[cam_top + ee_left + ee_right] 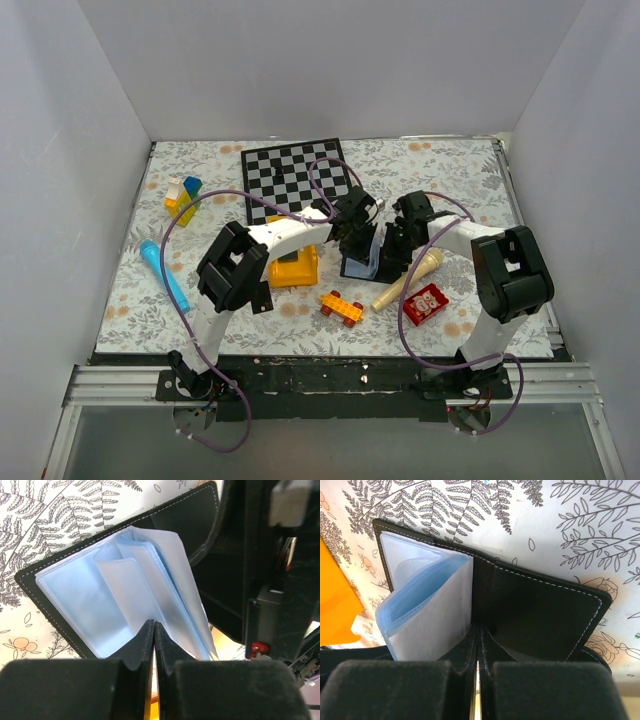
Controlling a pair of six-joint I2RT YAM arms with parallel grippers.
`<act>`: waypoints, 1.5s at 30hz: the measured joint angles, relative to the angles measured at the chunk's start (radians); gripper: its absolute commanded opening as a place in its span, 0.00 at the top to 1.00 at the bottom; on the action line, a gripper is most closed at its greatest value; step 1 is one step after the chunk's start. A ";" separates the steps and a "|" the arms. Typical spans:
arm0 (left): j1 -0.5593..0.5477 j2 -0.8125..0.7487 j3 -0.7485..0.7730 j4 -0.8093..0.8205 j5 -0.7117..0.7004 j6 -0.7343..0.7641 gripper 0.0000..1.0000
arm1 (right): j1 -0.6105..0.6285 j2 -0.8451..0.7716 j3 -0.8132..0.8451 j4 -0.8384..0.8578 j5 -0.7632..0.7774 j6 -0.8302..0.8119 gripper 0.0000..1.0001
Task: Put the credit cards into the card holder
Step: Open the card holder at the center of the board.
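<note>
top: chessboard (pixel 295 177), card holder (pixel 362 262) | wrists only: left tool (pixel 154 630), right tool (pixel 478 636) closed

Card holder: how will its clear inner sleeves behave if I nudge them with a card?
Probably floppy: the sleeves curl and fan apart unevenly, so they would likely bend away rather than resist. The card holder cover looks stiffer, stitched and lying fairly flat on the tablecloth, though it may be light enough to slide when pushed.

A: What lies at centre?
B: The card holder (pixel 360 266), open, blue-grey inside showing, between the left gripper (pixel 350 238) and the right gripper (pixel 398 248).
A: And around it?
B: Chessboard (pixel 295 178) behind; orange block (pixel 296 270) left; toy car (pixel 342 307) and red box (pixel 425 303) nearer the bases.
</note>
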 measured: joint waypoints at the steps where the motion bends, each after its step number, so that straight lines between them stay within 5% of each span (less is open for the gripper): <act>1: 0.000 0.000 -0.006 0.004 0.000 -0.001 1.00 | 0.000 0.000 -0.001 0.000 0.000 0.000 0.95; 12: 0.000 0.027 -0.011 0.027 0.023 -0.006 1.00 | -0.015 -0.128 -0.047 0.007 0.033 0.007 0.76; 45: -0.023 0.080 0.164 0.023 0.068 -0.006 1.00 | -0.052 -0.225 -0.050 -0.095 0.174 -0.008 0.77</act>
